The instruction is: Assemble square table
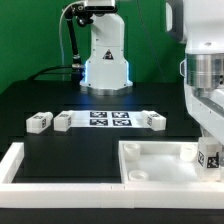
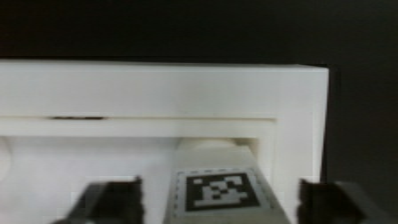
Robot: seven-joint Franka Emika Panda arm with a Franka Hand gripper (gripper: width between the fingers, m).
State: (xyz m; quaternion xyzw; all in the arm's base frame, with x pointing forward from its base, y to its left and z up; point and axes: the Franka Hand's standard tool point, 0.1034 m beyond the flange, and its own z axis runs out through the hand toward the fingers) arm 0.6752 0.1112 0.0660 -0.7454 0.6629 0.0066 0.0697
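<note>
1. Exterior view's left: 2 loose leg blocks (image 1: pixel 38 121) (image 1: pixel 63 120) lie on the black counter (image 1: pixel 60 95). The 2nd is just beside the marker board (image 1: pixel 110 118).
2. A 3rd leg block (image 1: pixel 152 120) lies at the board's other end.
3. Nearer the cam, right of centre: square panel (image 1: pixel 160 160), rim up, beside a white frame bar (image 1: pixel 60 185).
4. Far right: fingers (image 1: pixel 205 135) hang over the panel's right side, w/ the 4th leg block (image 1: pixel 210 157) upright at their tips, tag facing the cam.
5. Wrist view: same 4th block (image 2: pixel 217 190) sits betw the 2 dark fingers w/ a thin gap each side, so the fingers are spread and not clamped on it. Panel wall (image 2: pixel 160 100) lies behind.
6. Only the ext view shows the loose blocks and board. Only the wrist view shows the gaps. Can't tell if the block sits in a socket.
</note>
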